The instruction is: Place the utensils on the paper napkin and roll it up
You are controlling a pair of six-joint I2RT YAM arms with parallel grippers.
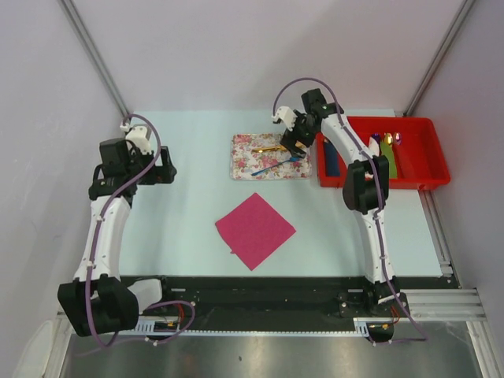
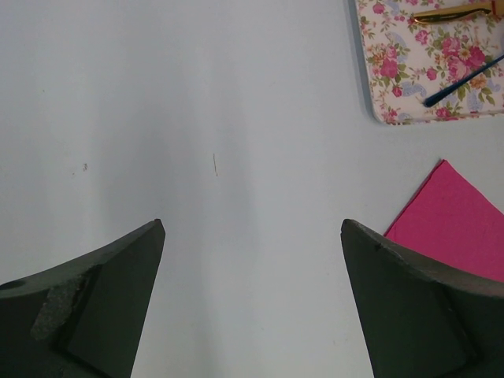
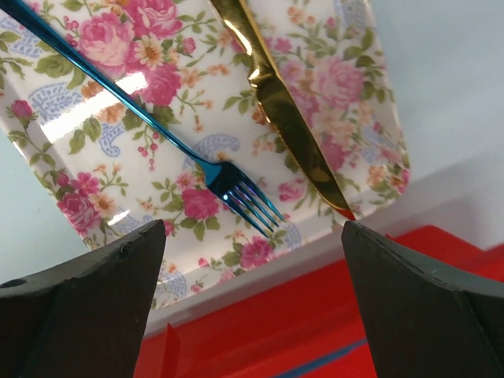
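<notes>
The magenta paper napkin (image 1: 255,230) lies flat as a diamond in the middle of the table; one corner of the napkin (image 2: 453,216) shows in the left wrist view. On the floral tray (image 1: 246,164) at the back lie the utensils: a gold knife (image 1: 265,148) and a blue fork (image 1: 272,166). The right wrist view shows the fork (image 3: 169,142) and the knife (image 3: 276,98) close below. My right gripper (image 1: 294,147) hangs open over the tray's right end, nothing between its fingers. My left gripper (image 1: 168,167) is open over bare table to the left, well away from the napkin.
A red bin (image 1: 425,177) stands at the back right beside the tray, holding several rolled bundles in blue, white and green. The red bin's wall (image 3: 299,323) shows just below the tray edge in the right wrist view. A metal rail runs along the table's right side.
</notes>
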